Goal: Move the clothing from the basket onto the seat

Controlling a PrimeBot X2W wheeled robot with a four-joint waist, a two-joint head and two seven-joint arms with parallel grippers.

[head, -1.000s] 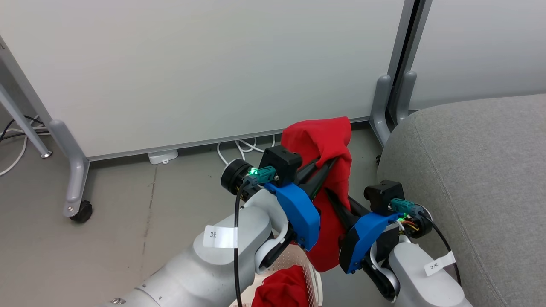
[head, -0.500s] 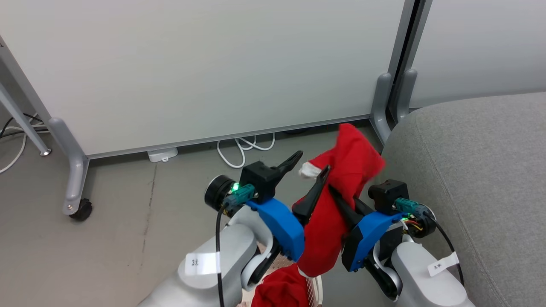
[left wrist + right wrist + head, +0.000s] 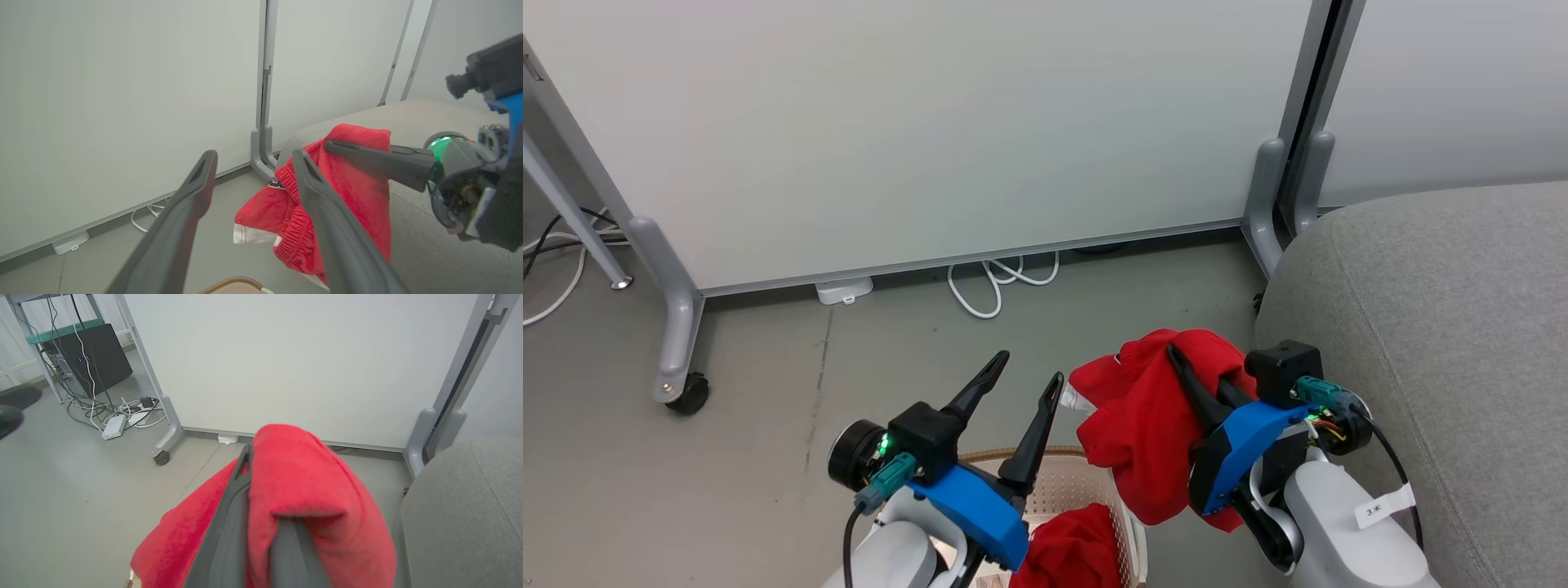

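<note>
A red garment with a white striped hem (image 3: 1143, 433) hangs from my right gripper (image 3: 1176, 355), which is shut on it just left of the grey seat (image 3: 1445, 327). The cloth drapes over only the right-hand finger in the right wrist view, garment (image 3: 310, 477), gripper (image 3: 261, 457). My left gripper (image 3: 1029, 367) stands open with nothing in it above the basket (image 3: 1054, 452), a little left of the hanging garment (image 3: 359, 196). A second plain red garment (image 3: 1070, 551) lies in the basket. The left wrist view has my left gripper (image 3: 255, 155) open, with the seat (image 3: 429, 245) beyond.
White partition panels stand behind on grey feet, one with a caster (image 3: 690, 392). A white cable (image 3: 988, 286) and a small white box (image 3: 844, 290) lie on the floor at their base. A black box with tangled cables (image 3: 94, 355) sits far left.
My left gripper has opened, let go of the red garment and drawn back left over the basket. The garment has dropped lower and now hangs from the right gripper alone.
</note>
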